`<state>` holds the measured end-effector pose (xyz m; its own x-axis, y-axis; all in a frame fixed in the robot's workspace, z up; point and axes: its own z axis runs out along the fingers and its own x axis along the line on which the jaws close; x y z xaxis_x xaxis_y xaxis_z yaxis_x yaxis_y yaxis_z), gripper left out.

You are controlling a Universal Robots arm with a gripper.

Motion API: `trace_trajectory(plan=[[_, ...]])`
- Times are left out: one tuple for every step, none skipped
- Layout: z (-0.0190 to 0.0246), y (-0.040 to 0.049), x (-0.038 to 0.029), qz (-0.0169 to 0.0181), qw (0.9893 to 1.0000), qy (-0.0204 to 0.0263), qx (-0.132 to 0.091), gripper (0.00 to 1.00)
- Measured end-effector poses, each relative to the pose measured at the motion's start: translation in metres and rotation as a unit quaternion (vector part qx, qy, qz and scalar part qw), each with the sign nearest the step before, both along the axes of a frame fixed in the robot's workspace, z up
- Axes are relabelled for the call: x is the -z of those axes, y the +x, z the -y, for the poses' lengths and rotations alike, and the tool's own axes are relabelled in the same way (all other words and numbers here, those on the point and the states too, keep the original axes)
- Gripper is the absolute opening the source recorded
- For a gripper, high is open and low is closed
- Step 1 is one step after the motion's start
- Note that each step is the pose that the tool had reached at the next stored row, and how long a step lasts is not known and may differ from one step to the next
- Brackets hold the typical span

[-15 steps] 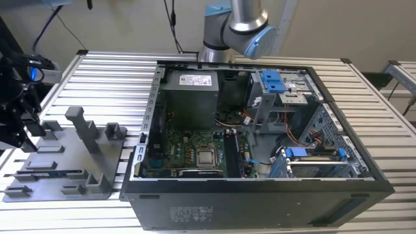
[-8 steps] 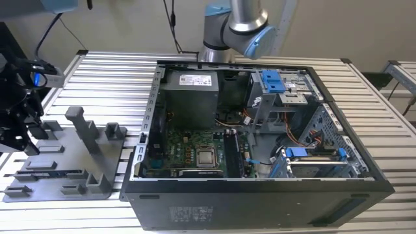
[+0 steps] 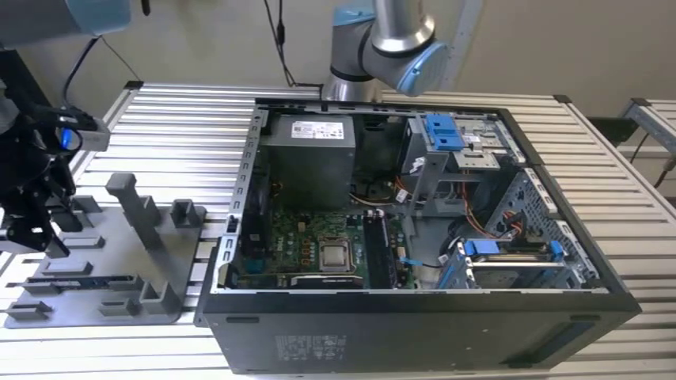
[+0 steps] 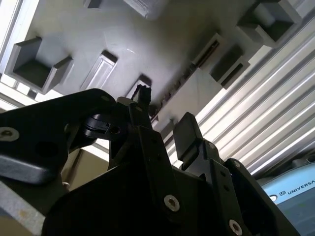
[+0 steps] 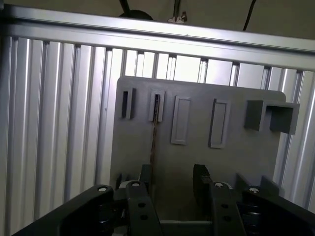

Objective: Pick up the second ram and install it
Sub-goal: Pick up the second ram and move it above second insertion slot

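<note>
Hovering: gripper (image 5: pixel 172 178) above fixture plate (image 5: pixel 236 162)
Fingers (image 5: pixel 199 178): spread apart, empty
Second ram (image 5: pixel 154 132): on edge, just ahead of one finger

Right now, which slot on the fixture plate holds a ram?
The narrow slot second from the edge of the plate: the second ram stands edge-on in it; the other slots hold none.

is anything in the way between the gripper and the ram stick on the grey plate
Nothing visible does. In the first wrist view the open gripper hangs over the grey fixture plate. The second ram shows as a thin strip running from its slot toward the fingers, with only bare plate between them.
</note>
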<state>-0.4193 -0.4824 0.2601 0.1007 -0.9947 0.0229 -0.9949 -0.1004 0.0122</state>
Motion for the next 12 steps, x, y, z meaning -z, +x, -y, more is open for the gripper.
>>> trace_trajectory(plan=[[0.0001, 0.0, 0.0019, 0.0, 1.0, 0.0, 0.0, 0.48], [0.0004, 0.0, 0.0038, 0.0, 1.0, 0.0, 0.0, 0.48], [0.001, 0.0001, 0.0056, 0.0, 1.0, 0.0, 0.0, 0.48], [0.0016, 0.0, 0.0073, 0.0, 1.0, 0.0, 0.0, 0.48], [0.0025, -0.0001, 0.0092, -0.0001, 1.0, -0.0001, 0.0, 0.48], [0.0035, 0.0, 0.0111, 0.0, 1.0, 0.0, 0.0, 0.48], [0.0045, 0.0, 0.013, 0.0001, 1.0, 0.0, 0.0, 0.48], [0.0056, 0.0, 0.0146, -0.0001, 1.0, 0.0, 0.0, 0.48], [0.0066, 0.0, 0.0165, 0.0, 1.0, 0.0, 0.0, 0.48], [0.0074, 0.0, 0.0182, 0.0, 1.0, 0.0, 0.0, 0.48], [0.0079, 0.0, 0.0201, 0.0, 1.0, 0.0, 0.0, 0.48], [0.0087, -0.0001, 0.0219, 0.0, 1.0, 0.0, 0.0, 0.48]])
